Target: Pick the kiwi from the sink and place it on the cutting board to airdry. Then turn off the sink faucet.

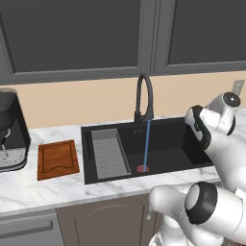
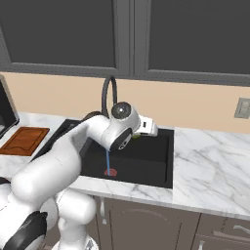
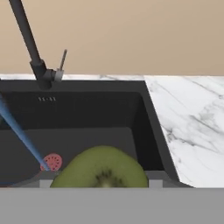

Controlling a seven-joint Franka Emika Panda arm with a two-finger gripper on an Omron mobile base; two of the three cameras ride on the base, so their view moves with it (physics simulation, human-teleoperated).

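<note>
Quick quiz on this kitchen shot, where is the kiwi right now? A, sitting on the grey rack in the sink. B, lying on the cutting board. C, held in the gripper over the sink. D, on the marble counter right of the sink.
C: the hand view shows the kiwi close up at the gripper, with the black sink behind it, while the cutting board is bare.

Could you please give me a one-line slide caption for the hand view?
Kiwi held over the sink, faucet running.
</note>
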